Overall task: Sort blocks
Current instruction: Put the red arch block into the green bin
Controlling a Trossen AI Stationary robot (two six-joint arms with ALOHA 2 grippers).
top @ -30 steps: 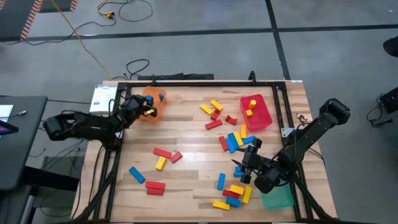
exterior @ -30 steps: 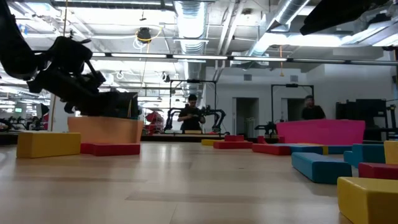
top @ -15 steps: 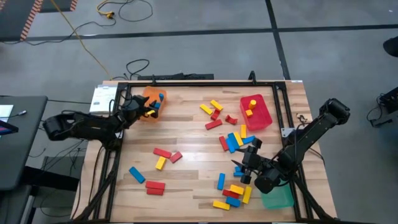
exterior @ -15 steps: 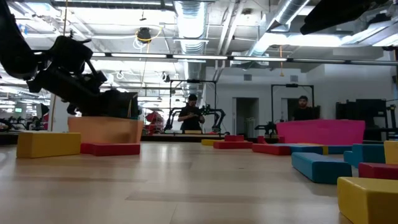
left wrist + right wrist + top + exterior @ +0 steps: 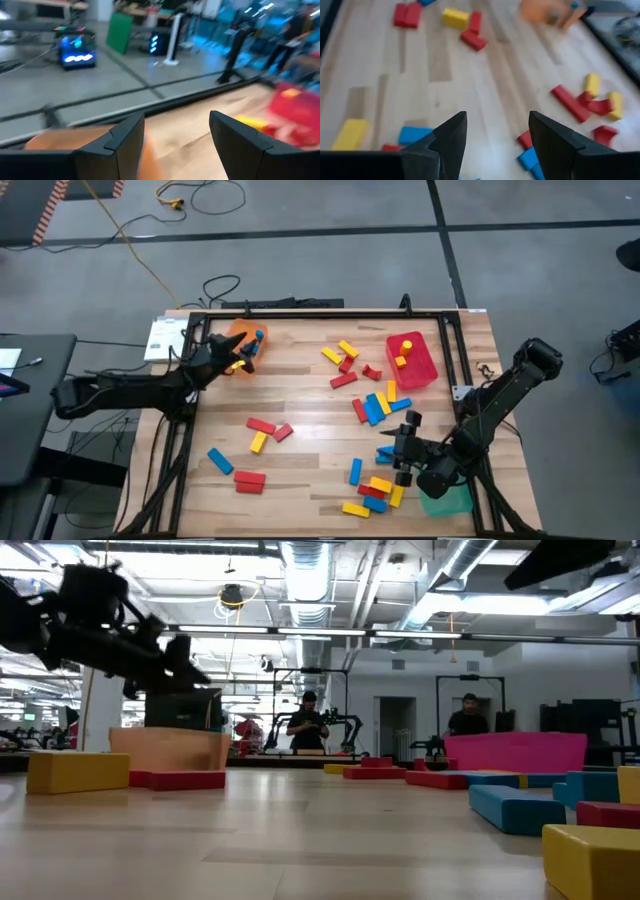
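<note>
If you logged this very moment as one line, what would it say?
task: sort blocks | left gripper: open, empty, at orange tray | right gripper: open, empty, over block cluster near green tray

The blocks (image 5: 375,407) are solid red, yellow and blue, scattered over a pale wood-grain counter (image 5: 300,400) edged by a black frame (image 5: 320,313). One tray (image 5: 238,338) is orange, another tray (image 5: 412,361) pinkish red, a third tray (image 5: 448,498) green. Both arms are dark, the floor (image 5: 300,240) grey.
</note>
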